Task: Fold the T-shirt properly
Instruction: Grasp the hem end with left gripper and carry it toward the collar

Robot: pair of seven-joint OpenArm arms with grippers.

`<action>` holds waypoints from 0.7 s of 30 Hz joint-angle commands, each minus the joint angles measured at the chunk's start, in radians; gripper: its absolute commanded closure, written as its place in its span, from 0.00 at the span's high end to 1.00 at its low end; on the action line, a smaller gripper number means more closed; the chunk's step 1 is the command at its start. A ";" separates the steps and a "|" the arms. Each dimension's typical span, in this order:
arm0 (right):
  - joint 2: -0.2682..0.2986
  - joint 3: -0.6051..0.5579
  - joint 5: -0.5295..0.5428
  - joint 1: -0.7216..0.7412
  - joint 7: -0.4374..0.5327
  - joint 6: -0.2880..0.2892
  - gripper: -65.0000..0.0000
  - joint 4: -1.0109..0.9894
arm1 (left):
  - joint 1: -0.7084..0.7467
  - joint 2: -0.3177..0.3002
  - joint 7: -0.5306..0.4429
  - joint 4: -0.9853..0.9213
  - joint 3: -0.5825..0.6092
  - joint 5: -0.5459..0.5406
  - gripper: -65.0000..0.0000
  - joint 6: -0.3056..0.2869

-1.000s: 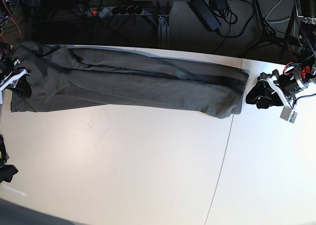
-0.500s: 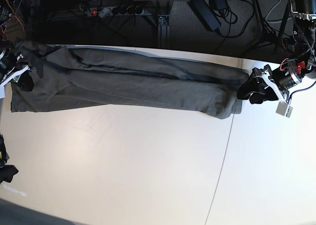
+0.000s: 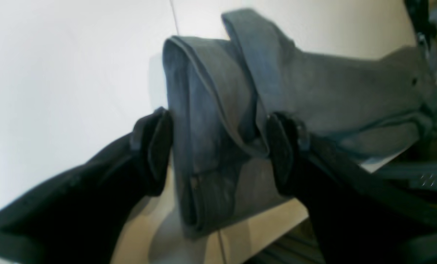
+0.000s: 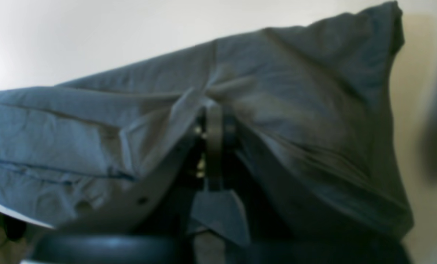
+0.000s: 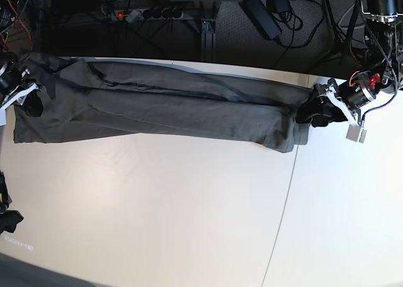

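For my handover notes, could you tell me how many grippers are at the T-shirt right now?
2. The left gripper straddles one end of the T-shirt, fingers apart; the right gripper is at the opposite end, pinching cloth.

Stretched along the far edge of the table (image 5: 189,205) from 9 to 3 o'clock: the T-shirt (image 5: 164,107), folded lengthwise into a long band. At its 3 o'clock end, the left gripper (image 5: 308,112), fingers (image 3: 156,146) spread either side of the folded edge. At its 9 o'clock end, the right gripper (image 5: 31,101), amid bunched cloth. Beyond the table at 12 o'clock, a power strip (image 5: 148,13) and cables.
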 commanded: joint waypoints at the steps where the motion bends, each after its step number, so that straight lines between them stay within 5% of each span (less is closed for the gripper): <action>1: 0.021 0.011 0.016 0.005 0.023 0.063 0.00 0.012 | -0.005 -0.011 0.005 -0.008 -0.004 0.012 0.68 -0.019; 16: -0.003 0.009 0.017 0.000 0.005 0.063 0.00 0.012 | -0.011 0.065 -0.019 -0.016 0.147 0.062 0.66 -0.019; 18: -0.003 0.009 0.018 0.000 0.005 0.063 0.00 0.012 | -0.011 0.075 -0.029 -0.016 0.147 0.089 0.51 -0.019; 21: -0.003 0.009 0.018 0.000 0.005 0.063 0.00 0.012 | -0.011 0.079 -0.069 -0.016 0.147 0.096 0.14 -0.019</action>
